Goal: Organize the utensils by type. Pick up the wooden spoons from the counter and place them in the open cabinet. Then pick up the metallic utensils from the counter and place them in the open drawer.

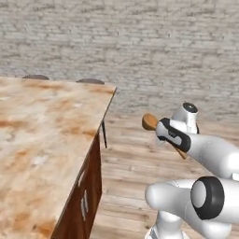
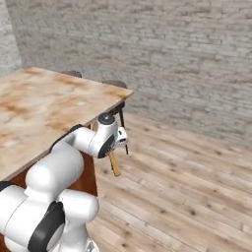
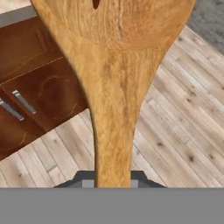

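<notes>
My gripper [image 1: 164,132] is shut on a light-brown wooden spoon [image 1: 150,122] and holds it in the air over the floor, to the right of the counter's [image 1: 42,140] end. In the hand view the wooden spoon [image 3: 114,87] rises from between the fingertips, its wide bowl at the top. From the right base view the gripper [image 2: 116,143] sits just off the counter's [image 2: 39,108] far right corner. There the spoon's handle [image 2: 114,165] points down towards the floor. The counter top is bare beige stone with orange marbling.
Reddish-brown drawer fronts [image 3: 39,87] with silver bar handles lie under the counter top. Two dark stool tops [image 1: 91,80] stand behind the counter's far edge. Wooden plank floor [image 2: 187,187] stretches right to a grey brick wall [image 1: 163,46].
</notes>
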You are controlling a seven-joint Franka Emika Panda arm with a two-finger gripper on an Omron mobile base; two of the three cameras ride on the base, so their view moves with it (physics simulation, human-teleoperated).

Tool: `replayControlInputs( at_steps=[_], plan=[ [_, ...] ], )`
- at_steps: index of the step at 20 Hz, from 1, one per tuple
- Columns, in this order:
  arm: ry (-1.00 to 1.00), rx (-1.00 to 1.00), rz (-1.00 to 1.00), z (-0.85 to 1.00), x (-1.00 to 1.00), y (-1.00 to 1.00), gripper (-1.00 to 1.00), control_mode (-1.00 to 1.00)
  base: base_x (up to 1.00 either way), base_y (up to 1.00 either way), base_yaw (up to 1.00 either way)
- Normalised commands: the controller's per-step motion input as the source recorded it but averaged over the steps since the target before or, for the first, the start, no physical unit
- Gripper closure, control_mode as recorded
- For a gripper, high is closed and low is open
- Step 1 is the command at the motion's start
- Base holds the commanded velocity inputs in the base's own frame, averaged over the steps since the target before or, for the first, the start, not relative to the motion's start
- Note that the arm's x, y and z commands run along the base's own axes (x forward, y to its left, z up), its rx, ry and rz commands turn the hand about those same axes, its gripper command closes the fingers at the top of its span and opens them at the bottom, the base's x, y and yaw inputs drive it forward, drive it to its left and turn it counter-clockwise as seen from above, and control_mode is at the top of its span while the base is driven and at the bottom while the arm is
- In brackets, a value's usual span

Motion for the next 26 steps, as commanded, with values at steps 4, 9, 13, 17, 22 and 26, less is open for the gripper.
replayControlInputs(
  at_steps=[4,9,13,17,22,26],
  plan=[
    [0.0,0.0,0.0,0.0,0.0,0.0,1.0,1.0,1.0,-0.16,0.19],
    [0.0,0.0,0.0,0.0,0.0,0.0,1.0,1.0,1.0,-0.18,0.22],
    [0.0,0.0,0.0,0.0,0.0,0.0,1.0,1.0,1.0,-0.22,0.19],
    [0.0,0.0,0.0,0.0,0.0,0.0,1.0,1.0,1.0,-0.22,0.19],
    [0.0,0.0,0.0,0.0,0.0,0.0,1.0,1.0,1.0,-0.12,0.37],
    [0.0,0.0,0.0,0.0,0.0,0.0,1.0,1.0,1.0,-0.1,0.45]
  ],
)
